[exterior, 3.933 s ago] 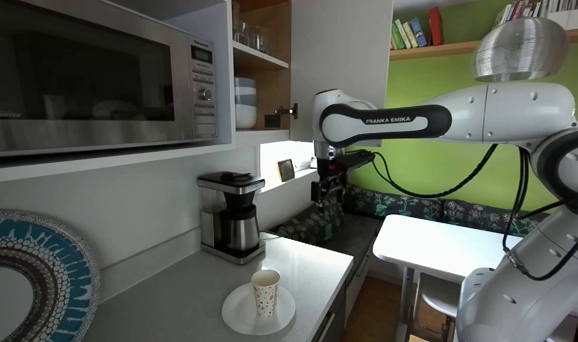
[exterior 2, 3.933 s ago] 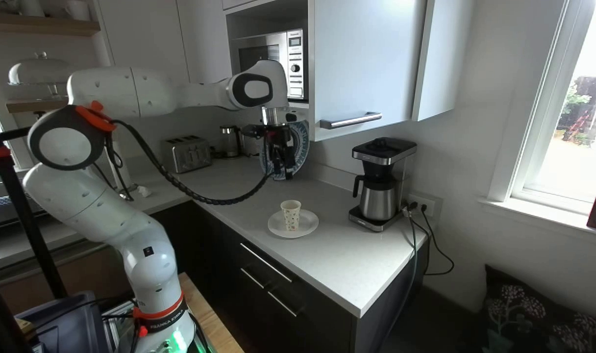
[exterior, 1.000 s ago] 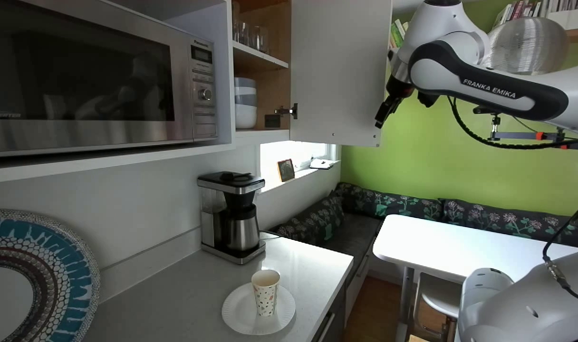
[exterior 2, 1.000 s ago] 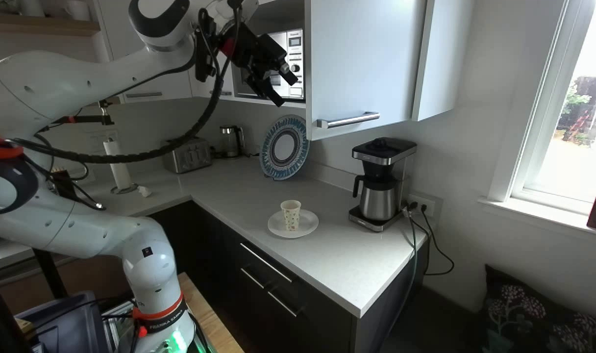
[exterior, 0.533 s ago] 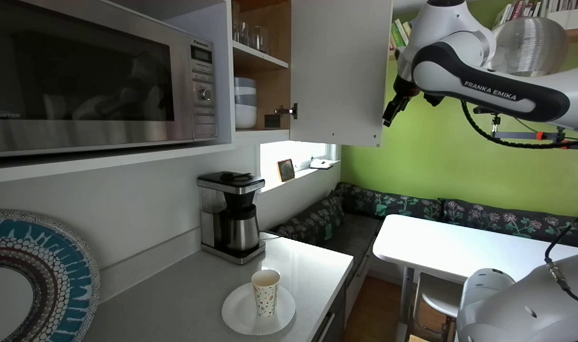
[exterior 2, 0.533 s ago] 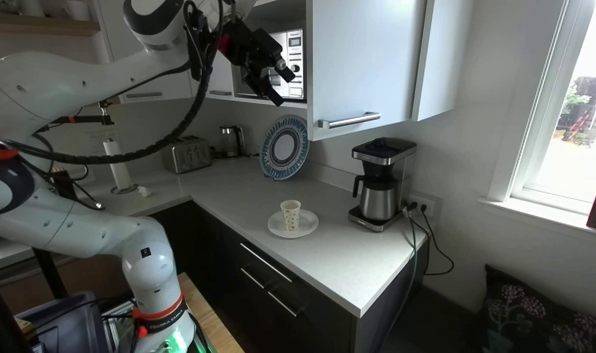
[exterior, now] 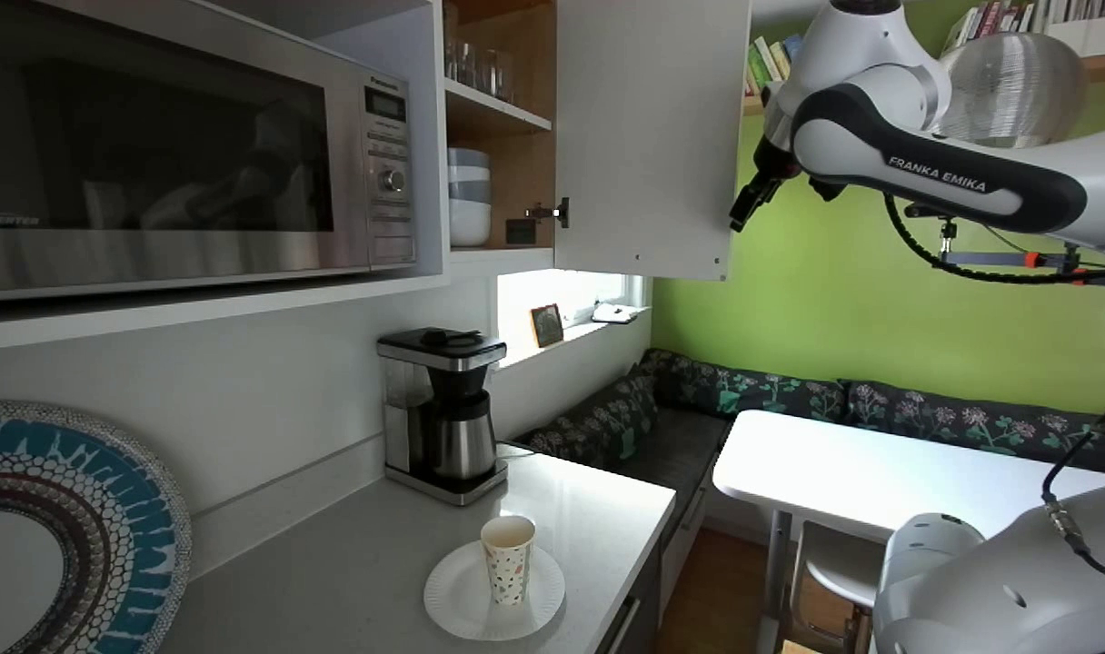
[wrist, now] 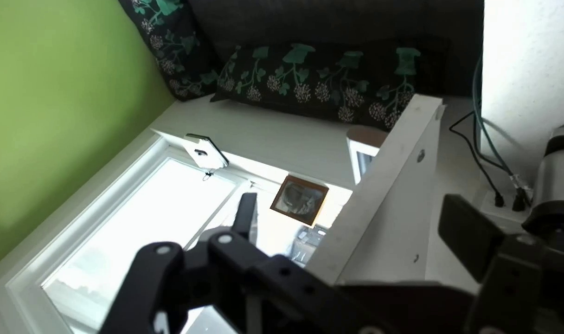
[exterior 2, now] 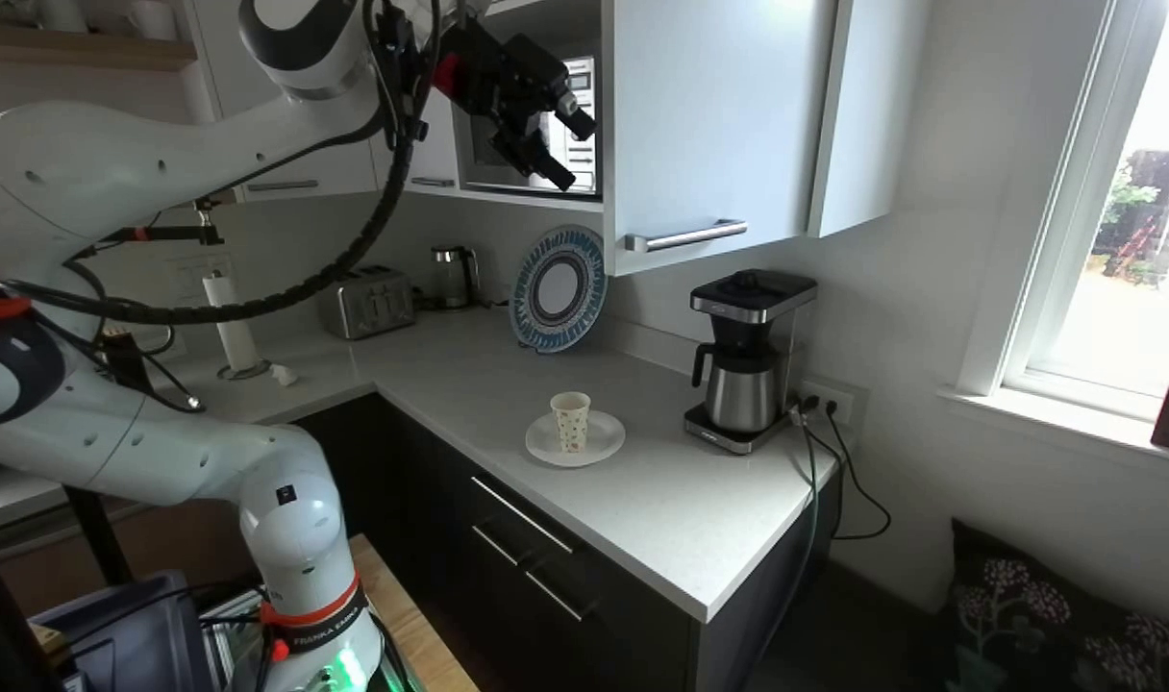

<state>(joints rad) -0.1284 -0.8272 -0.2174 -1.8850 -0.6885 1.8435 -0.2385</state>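
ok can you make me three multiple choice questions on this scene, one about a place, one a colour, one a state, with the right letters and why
1. Where is the patterned cup relative to the white plate?
A) beside it
B) on it
C) beneath it

2. What colour is the wall beyond the white table?
A) red
B) blue
C) green

3. What state is the gripper in?
A) open, holding nothing
B) shut and empty
C) shut on the cup

1: B, both exterior views show the cup standing on the plate.
2: C, an exterior view shows it bright green.
3: A, the wrist view shows its fingers spread apart with nothing gripped.
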